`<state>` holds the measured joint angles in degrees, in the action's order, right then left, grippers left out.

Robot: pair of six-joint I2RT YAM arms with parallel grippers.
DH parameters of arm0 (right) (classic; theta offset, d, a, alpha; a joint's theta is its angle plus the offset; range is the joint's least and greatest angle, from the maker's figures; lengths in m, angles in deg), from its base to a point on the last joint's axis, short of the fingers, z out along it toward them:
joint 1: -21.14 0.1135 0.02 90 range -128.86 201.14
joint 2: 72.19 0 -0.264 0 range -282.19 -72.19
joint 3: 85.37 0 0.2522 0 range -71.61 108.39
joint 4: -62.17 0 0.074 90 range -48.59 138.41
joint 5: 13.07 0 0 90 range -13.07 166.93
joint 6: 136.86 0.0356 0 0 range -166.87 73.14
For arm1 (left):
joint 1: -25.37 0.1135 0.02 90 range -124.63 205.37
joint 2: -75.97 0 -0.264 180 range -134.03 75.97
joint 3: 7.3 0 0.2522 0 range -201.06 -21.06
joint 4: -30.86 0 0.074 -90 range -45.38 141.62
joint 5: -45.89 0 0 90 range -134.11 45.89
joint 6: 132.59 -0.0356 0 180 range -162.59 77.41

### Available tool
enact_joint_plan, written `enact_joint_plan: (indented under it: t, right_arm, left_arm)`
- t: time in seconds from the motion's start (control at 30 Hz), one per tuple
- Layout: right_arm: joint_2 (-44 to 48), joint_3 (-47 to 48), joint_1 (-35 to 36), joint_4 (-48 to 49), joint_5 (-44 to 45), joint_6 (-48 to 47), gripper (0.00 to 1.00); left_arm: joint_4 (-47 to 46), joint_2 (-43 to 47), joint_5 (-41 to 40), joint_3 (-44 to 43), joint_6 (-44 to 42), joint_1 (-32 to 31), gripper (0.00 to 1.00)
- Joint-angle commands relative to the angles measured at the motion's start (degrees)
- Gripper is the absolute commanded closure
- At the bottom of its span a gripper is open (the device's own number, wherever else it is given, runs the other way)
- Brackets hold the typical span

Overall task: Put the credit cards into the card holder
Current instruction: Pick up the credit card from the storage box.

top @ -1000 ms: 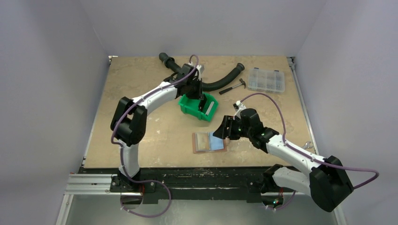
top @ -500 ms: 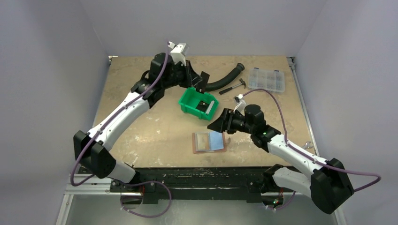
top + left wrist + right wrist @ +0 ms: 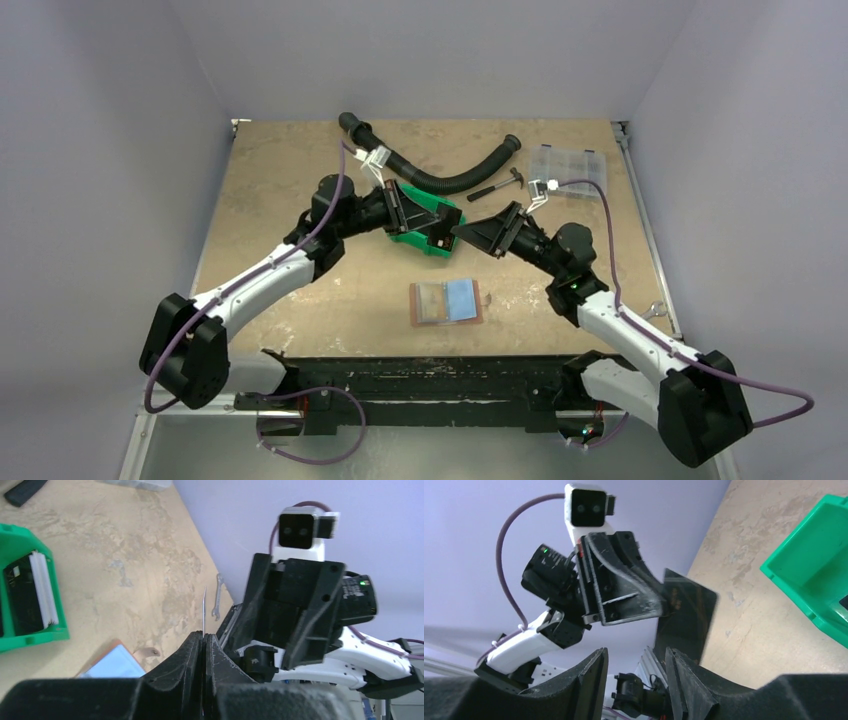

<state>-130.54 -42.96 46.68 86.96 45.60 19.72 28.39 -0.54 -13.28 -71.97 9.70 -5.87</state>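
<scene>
Count: cards [image 3: 684, 615] at least three, wallet [image 3: 430, 303] one, bin [image 3: 35, 636] one.
Left claw [image 3: 204, 637] clamped on one card [image 3: 204, 605] near the bin; right claw [image 3: 635, 655] agape, empty, at its 3 o'clock. Blue card [image 3: 461, 298] lies on the open wallet, 6 o'clock of the bin.

A: What's on the table [image 3: 290, 180]?
B: A green bin [image 3: 412, 240] just beside the left gripper [image 3: 440, 233]. An open wallet [image 3: 447, 302] on the near side of both grippers.
A: Past the right gripper [image 3: 466, 232]?
B: A hose [image 3: 450, 180], hammer [image 3: 497, 187], clear box [image 3: 568, 166]. A wrench [image 3: 655, 310] well to its right, at the table edge.
</scene>
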Motion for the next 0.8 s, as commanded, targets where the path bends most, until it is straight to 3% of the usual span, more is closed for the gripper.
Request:
enact_joint_plan:
  t: [0.0, 0.17, 0.4, 0.67, 0.77]
  right_arm:
    - [0.57, -1.21, -0.6, 3.44, -0.09, 2.67, 0.46]
    - [3.3, -0.96, -1.6, -4.96, 2.0, -1.87, 0.38]
    - [-0.85, -1.86, -1.63, 9.02, -4.05, 2.89, 0.47]
    - [-3.2, -3.88, -1.65, 15.96, -4.64, 7.76, 0.68]
    - [-4.1, -5.06, -1.84, 18.29, -4.75, 8.89, 0.85]
  left_arm:
    - [-10.35, 5.03, 1.43, 1.17, 4.94, 0.15, 1.0]
    - [-7.71, 6.84, 0.09, 0.76, 3.36, 0.15, 1.0]
    - [-13.68, 5.46, 2.71, 3.17, 7.74, 0.18, 1.0]
    - [-19.46, 4.85, 3.63, 6.96, 11.77, -0.02, 1.0]
    - [-19.07, 4.68, 3.42, 8.39, 11.88, -0.93, 1.0]
